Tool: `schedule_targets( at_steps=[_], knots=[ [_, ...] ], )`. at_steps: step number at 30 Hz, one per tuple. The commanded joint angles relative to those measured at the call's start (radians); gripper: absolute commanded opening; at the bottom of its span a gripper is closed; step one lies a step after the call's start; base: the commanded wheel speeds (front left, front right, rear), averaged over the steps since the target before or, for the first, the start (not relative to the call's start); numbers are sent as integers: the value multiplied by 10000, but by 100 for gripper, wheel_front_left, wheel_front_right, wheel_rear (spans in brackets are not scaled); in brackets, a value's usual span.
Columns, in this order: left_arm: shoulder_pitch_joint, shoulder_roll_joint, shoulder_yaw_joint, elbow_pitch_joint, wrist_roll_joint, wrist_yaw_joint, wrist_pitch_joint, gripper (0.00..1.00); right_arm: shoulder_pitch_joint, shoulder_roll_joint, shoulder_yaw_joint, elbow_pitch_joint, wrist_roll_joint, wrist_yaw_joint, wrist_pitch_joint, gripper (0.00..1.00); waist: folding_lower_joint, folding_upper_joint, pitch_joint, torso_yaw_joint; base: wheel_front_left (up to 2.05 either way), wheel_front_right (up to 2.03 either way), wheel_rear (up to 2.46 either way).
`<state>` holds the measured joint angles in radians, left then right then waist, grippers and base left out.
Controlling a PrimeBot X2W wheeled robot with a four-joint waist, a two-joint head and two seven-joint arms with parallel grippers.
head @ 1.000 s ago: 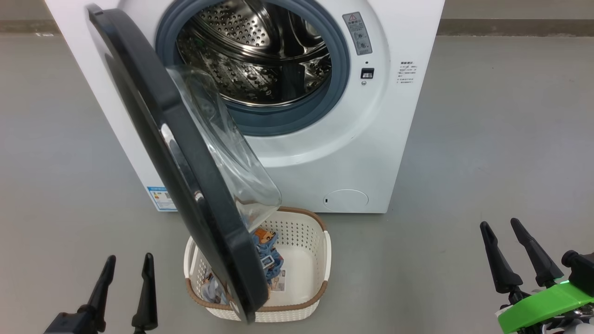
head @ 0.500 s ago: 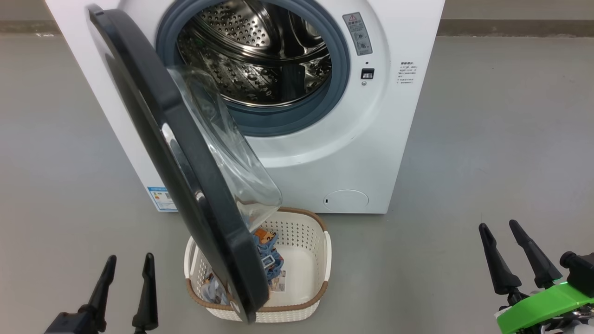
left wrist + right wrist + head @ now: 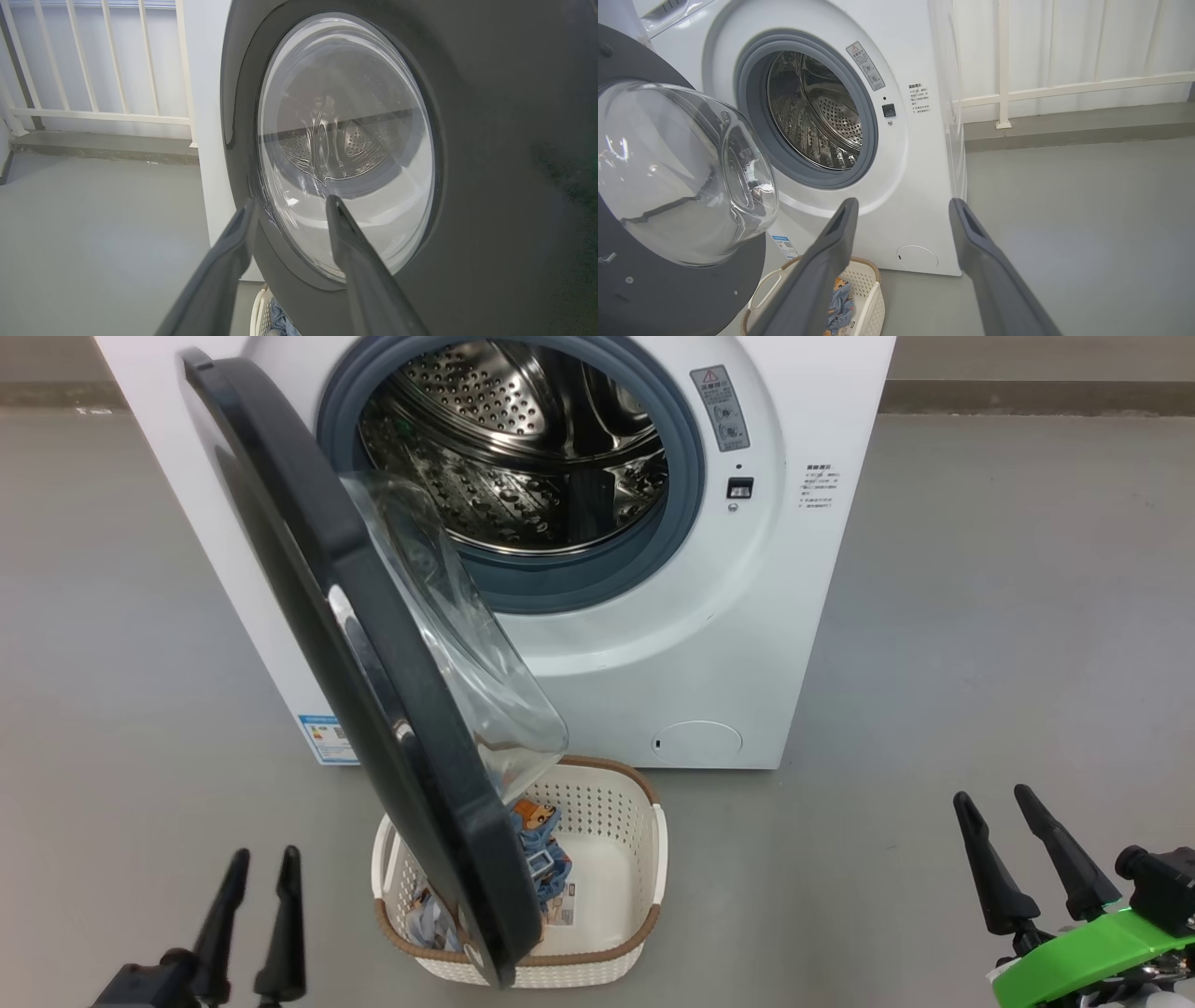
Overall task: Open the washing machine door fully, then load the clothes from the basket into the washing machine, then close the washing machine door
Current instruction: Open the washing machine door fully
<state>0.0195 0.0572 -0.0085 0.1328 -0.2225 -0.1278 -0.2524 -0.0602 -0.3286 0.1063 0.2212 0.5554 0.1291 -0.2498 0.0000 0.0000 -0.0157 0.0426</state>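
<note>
1. Between my two tools, the washing machine door [image 3: 373,691] stood half open, edge-on to me, its lower rim over the basket [image 3: 611,770].
2. It was hinged on my left; my left tool [image 3: 266,852], fingers apart and empty, faced its black outer side.
3. My right tool [image 3: 991,793], spread and empty, sat on the glass-bowl side, well apart.
4. The clothes [image 3: 541,849] lay in the basket, partly under the door, so I judged it must swing further left first.
</note>
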Motion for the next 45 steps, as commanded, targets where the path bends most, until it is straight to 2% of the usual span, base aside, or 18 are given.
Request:
schedule_targets(
  at_steps=[1, 2, 14, 25, 37, 45],
  knots=[
    [-303, 150, 278, -208, -28, -29, -94, 19, 32, -203, 182, -202, -82, 16, -120, 100, 0, 0, 0, -1, 0, 0, 0],
    [-306, 150, 274, -208, -33, -29, -94, 0, 33, -202, 187, -194, -83, 16, -120, 100, 0, 0, -2, -1, 0, 0, 0],
    [-571, 176, 306, -879, -14, -29, -94, 0, 54, -157, 177, -157, -99, 16, -120, 100, 0, 0, -9, 56, 0, 0, 0],
    [-842, 114, -25, -3251, 387, -28, -94, 0, 72, -80, 175, -164, -116, 16, -120, 100, 0, 0, -9, 8, 0, 0, 0],
    [-811, 19, -1864, -5220, 260, -28, 252, 0, 38, -31, 188, -157, -86, 16, -120, 100, 0, 0, -17, -48, 0, 0, 0],
    [-755, -22, -3222, -5079, -499, -28, 525, 0, -9, 3, 216, -118, -46, 16, -120, 100, 0, 0, 22, -130, 0, 0, 0]
  ],
)
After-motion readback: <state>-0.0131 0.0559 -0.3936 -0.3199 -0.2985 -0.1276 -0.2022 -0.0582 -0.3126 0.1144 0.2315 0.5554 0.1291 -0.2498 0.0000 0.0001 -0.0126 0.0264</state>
